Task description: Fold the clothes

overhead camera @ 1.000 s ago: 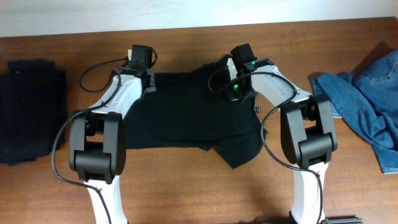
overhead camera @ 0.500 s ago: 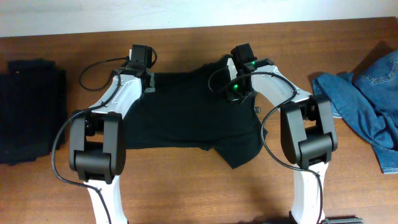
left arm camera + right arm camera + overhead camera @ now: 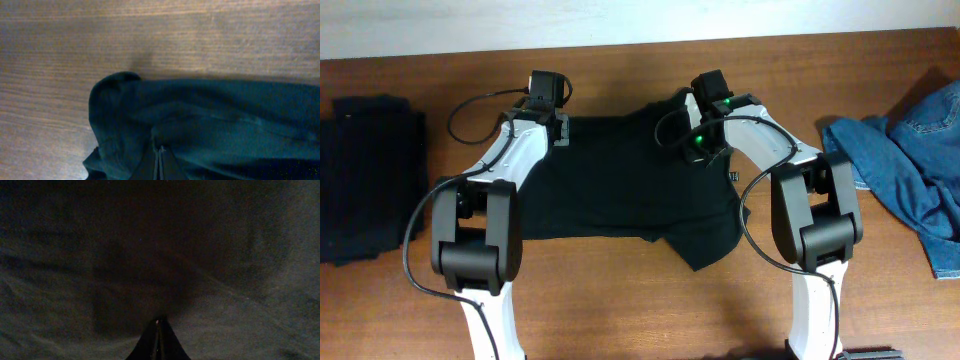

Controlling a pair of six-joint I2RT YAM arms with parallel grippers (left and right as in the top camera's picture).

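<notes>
A black garment (image 3: 620,185) lies spread across the middle of the wooden table, with a loose flap hanging toward the front right. My left gripper (image 3: 558,133) sits at its far-left corner. In the left wrist view the left gripper (image 3: 160,159) is shut, with the bunched corner of the garment (image 3: 210,125) pinched at its tips. My right gripper (image 3: 697,152) is down on the garment's far-right part. In the right wrist view the right gripper (image 3: 158,336) is shut, and dark cloth (image 3: 225,280) fills the frame and ridges up to its tips.
A folded stack of black clothes (image 3: 370,180) lies at the table's left edge. Crumpled blue jeans (image 3: 910,160) lie at the right edge. The table's far edge (image 3: 640,45) meets a white wall just beyond both grippers.
The left gripper has closed on the garment's far-left corner. The arms and the cloth have hardly shifted.
</notes>
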